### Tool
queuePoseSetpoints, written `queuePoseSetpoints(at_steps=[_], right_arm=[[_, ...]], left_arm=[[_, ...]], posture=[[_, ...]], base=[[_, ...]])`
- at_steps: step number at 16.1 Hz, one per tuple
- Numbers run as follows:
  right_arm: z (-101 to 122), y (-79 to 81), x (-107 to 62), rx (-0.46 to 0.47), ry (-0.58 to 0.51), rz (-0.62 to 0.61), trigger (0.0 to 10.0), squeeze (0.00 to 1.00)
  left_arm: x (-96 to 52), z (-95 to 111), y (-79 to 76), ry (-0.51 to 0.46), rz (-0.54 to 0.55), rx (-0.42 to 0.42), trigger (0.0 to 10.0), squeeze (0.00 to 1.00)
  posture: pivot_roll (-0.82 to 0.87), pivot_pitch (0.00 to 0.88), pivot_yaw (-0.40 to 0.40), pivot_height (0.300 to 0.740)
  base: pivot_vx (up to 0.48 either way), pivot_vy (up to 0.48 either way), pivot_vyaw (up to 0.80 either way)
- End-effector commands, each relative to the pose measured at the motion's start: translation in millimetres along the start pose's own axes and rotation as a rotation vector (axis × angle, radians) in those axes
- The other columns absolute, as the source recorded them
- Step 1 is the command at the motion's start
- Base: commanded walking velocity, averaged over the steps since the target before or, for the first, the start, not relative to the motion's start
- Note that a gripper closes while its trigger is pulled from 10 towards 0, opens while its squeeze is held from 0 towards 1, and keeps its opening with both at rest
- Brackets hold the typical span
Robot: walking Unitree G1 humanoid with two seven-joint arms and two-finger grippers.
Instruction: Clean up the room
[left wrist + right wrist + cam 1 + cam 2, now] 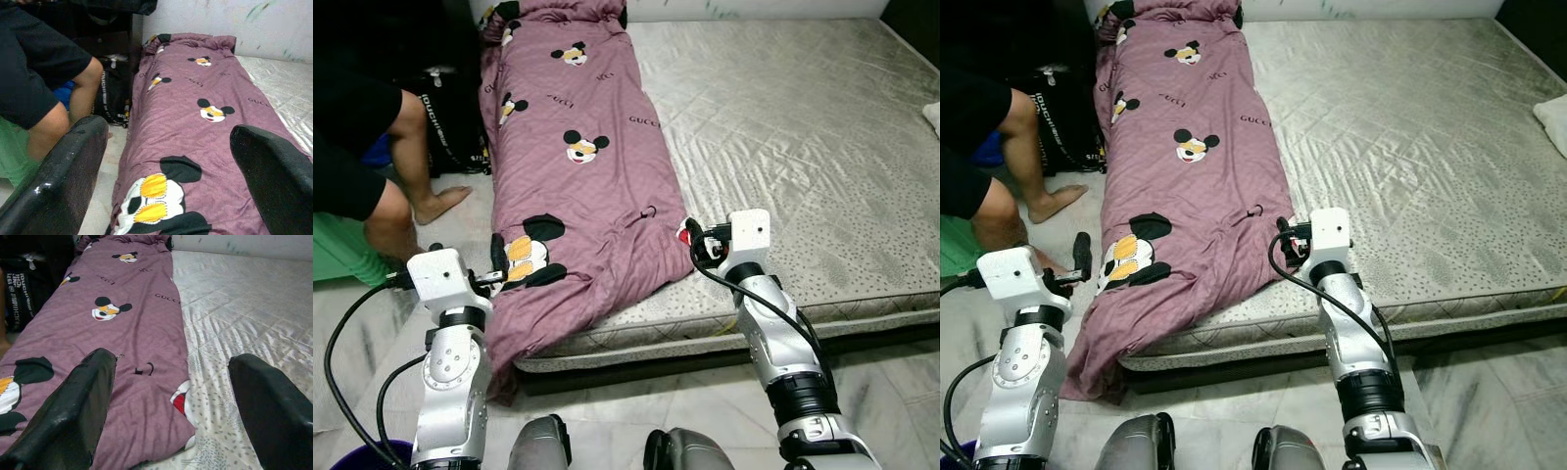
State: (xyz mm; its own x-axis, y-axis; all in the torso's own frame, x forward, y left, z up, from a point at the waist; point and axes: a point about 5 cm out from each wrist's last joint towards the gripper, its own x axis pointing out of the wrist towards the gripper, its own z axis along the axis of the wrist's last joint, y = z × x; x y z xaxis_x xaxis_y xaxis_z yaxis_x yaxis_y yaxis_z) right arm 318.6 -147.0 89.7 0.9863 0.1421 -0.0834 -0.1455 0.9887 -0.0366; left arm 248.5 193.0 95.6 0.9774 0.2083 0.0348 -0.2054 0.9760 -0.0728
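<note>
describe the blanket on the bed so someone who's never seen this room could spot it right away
Start at the big bare grey mattress in front of the robot. Along its left side, from the head end to the near corner, lies a long folded blanket, its near end spilling over the edge toward the floor. It is the only mauve-purple thing here, printed with black-eared cartoon mouse heads.

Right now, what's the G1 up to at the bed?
The robot stands at the foot of the mattress. A purple cartoon-print blanket lies folded in a long strip along the mattress's left side, its near end drooping over the edge. The left gripper and right gripper, both open, are at the blanket's near corners, holding nothing yet. A person sits on a green stool at left.
</note>
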Motion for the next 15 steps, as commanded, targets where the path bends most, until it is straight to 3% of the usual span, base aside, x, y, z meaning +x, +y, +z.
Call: queuePoseSetpoints(at_steps=[1, 10, 15], right_arm=[[-1, -1.1, -1.8, 0.008, 0.001, -0.010, 10.0, 0.00], [-1, 1.9, -3.9, 0.023, -0.007, 0.006, 10.0, 0.00], [-1, 4.3, -4.0, 0.031, -0.004, 0.032, 10.0, 0.00]], left_arm=[[-0.5, 2, -0.2, -0.009, -0.002, 0.012, 10.0, 0.00], [1.1, 2, -6.6, -0.005, -0.013, -0.005, 10.0, 0.00], [2.0, 2, -10.3, -0.008, -0.019, -0.007, 10.0, 0.00]], posture=[[-0.01, 0.125, -0.024, 0.740], [-0.01, 0.137, -0.024, 0.740], [-0.01, 0.128, -0.027, 0.687]], base=[[0.000, 0.000, 0.00], [0.000, 0.000, 0.00], [0.000, 0.000, 0.00]])
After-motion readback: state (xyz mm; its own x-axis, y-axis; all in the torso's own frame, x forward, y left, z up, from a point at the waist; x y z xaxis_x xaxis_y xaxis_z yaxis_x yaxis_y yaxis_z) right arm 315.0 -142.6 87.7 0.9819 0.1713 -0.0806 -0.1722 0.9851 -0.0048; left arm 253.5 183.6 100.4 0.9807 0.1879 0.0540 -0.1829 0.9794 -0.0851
